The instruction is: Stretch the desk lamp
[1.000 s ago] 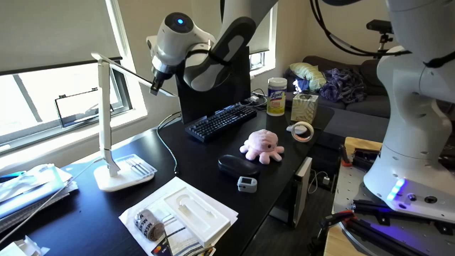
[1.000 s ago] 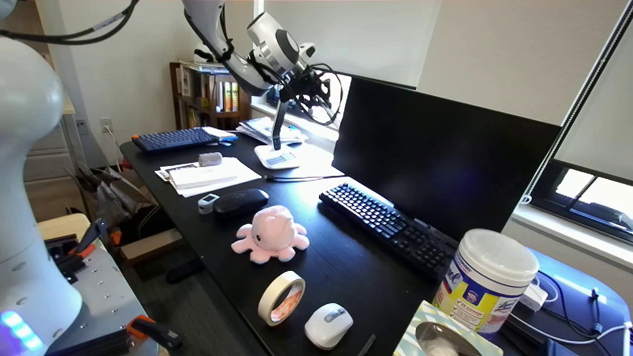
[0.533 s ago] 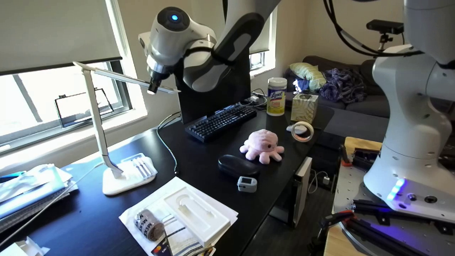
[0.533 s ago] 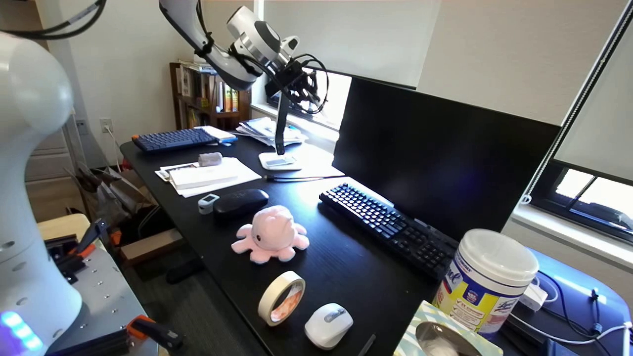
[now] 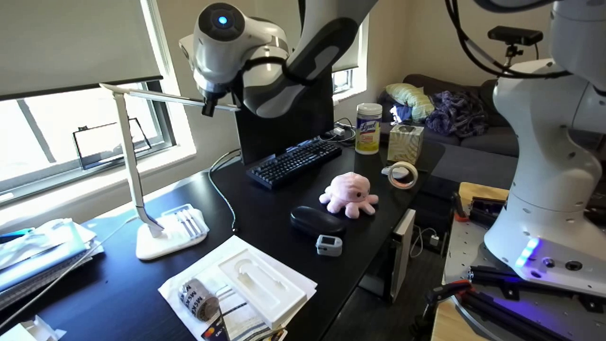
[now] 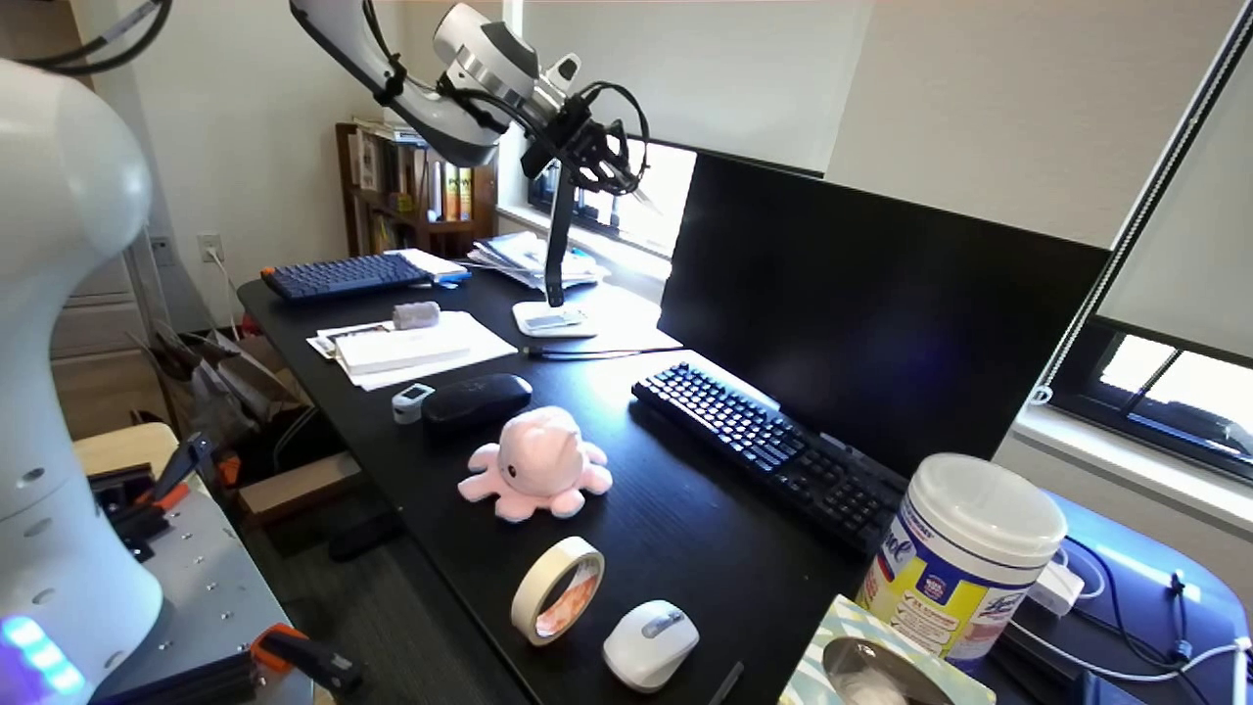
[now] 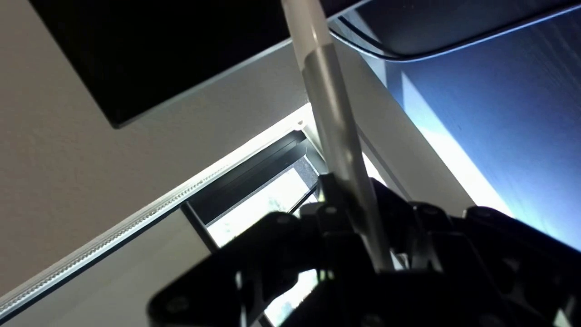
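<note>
The white desk lamp stands on the black desk, with its flat base (image 5: 151,247) at the near left. Its thin post (image 5: 128,154) leans to the left in that exterior view. Its flat head arm (image 5: 163,96) runs nearly level from the post's top towards the monitor. My gripper (image 5: 209,112) is at the outer part of the head arm. It also shows as a dark shape with cables in an exterior view (image 6: 619,176). In the wrist view the head arm (image 7: 331,100) passes between my two fingertips (image 7: 353,188), which close on it. The fingers there are dark.
A black monitor (image 6: 861,294) stands right beside the head arm's end, with a keyboard (image 6: 764,446) before it. A window and sill (image 5: 170,158) lie behind the lamp. Papers with a white tray (image 5: 262,286), a glasses case (image 5: 317,220) and a pink plush octopus (image 5: 350,193) are on the desk.
My gripper has moved up and towards the lamp's post. The head arm has become flatter, the post leans further left, and the base has shifted slightly. In the last half second the head arm's end rose.
</note>
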### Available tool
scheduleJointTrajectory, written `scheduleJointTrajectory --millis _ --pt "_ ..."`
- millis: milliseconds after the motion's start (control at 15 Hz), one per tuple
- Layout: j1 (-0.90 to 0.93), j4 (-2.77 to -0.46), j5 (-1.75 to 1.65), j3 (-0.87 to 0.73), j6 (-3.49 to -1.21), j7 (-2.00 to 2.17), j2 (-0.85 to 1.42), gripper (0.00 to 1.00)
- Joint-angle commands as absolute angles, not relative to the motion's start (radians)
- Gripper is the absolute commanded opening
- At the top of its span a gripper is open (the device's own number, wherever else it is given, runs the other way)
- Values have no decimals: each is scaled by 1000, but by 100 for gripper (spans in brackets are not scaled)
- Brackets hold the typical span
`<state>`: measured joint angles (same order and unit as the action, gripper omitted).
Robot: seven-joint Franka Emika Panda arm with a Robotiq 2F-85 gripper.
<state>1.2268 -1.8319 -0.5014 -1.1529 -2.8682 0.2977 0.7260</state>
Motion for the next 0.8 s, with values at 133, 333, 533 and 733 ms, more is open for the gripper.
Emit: scheduleJointTrajectory --millis 133,333,533,733 --pt "1292 -1824 -512 -1212 -2855 320 801 42" --pt "1397 -1866 -472 -1208 -2841 430 894 56" --pt "1464 -1899 -409 -1149 -2836 508 944 75" --pt "1535 -1909 -312 -1055 -2798 574 1012 95"
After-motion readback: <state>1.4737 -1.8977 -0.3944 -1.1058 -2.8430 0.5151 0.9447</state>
